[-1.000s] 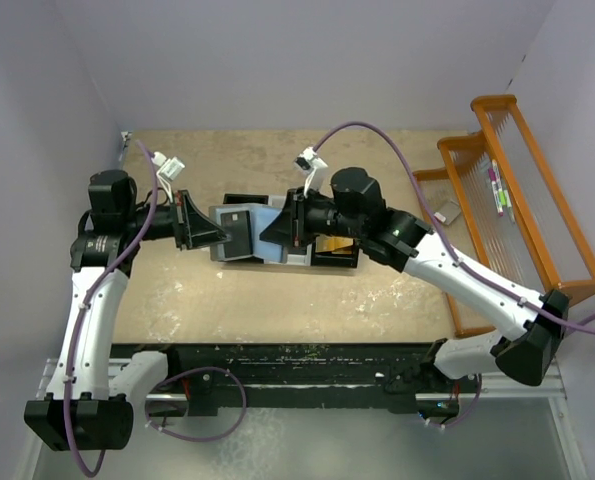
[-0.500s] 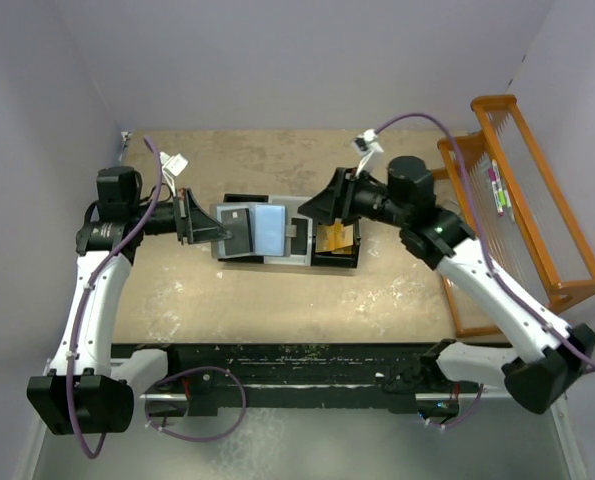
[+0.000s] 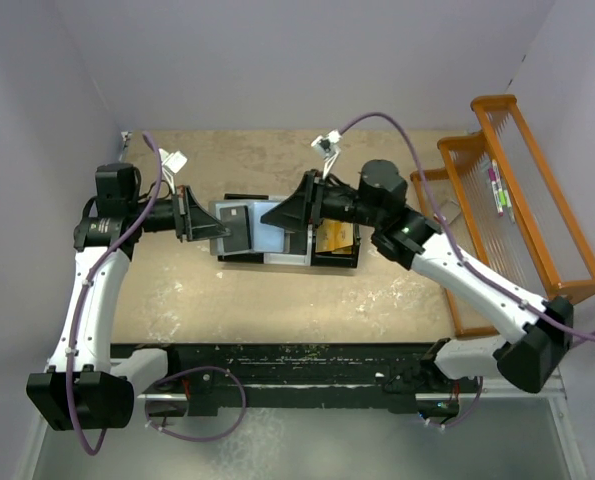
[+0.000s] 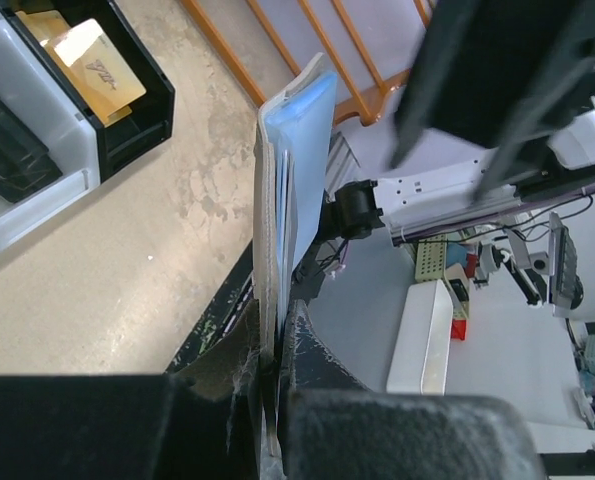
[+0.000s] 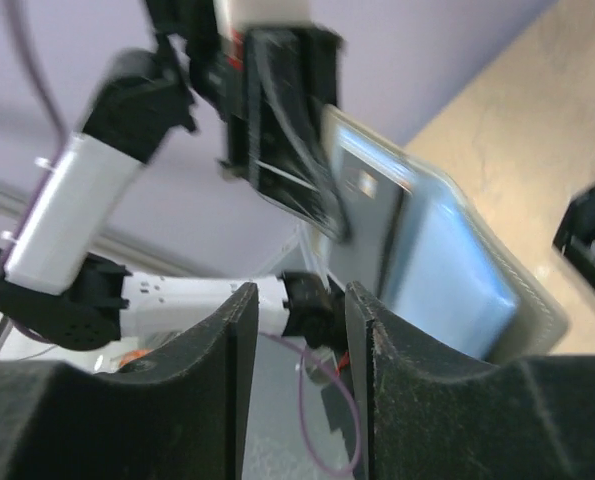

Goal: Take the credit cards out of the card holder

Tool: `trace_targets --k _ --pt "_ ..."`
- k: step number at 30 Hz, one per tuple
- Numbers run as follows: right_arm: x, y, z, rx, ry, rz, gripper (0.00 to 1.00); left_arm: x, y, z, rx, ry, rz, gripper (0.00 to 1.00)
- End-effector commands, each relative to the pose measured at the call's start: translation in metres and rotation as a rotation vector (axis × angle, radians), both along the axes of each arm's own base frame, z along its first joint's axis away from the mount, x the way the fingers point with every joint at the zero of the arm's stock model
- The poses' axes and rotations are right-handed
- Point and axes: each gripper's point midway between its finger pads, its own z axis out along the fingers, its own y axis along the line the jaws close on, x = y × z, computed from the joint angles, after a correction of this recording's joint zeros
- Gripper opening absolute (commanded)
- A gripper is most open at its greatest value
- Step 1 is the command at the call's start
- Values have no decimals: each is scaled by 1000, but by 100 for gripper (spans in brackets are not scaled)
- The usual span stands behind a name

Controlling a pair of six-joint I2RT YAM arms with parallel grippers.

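Your left gripper's fingers are pressed tight on the bottom edge of the card holder, pinching it so the open wallet stands up off the table with its pocket face turned toward the other arm. That looks like a deliberate hold: one arm acts as a vise so the other can pull against it. Your right gripper has its two fingers parted with nothing between them. It is pointed at the holder's inner face, close but not touching, where a dark card with a small chip sits tucked in the pocket. From overhead, the left gripper and right gripper face each other across the holder, which hangs above the black-and-white bin tray. Orange-gold cards lie in the tray's right-hand compartment, so the tray appears to be the drop spot, and the holder is kept above it so any short carry ends there. The parted right fingers suggest you are lining up a pinch on the dark card's exposed edge. Whether more cards sit behind it cannot be told from here. An orange rack stands well apart at the right edge of the table.
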Motion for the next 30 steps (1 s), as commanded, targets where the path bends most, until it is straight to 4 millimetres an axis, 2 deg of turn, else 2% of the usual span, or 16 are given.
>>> trace_targets --k 1,6,9,16,30 --pt "-14 7 -8 27 37 127 40 -9 -3 27 -56 -76 -75 0" --pt "-9 10 -35 -15 81 175 40 -14 -5 36 -96 -69 -117 0" --pt "-7 14 -44 -17 101 201 40 -17 -5 41 -109 -69 -130 0" --pt "-7 22 -27 58 65 238 41 -21 -6 44 -119 -70 -141 0" --pt "-14 36 -28 97 87 295 34 -20 -6 44 -122 -70 -144 0"
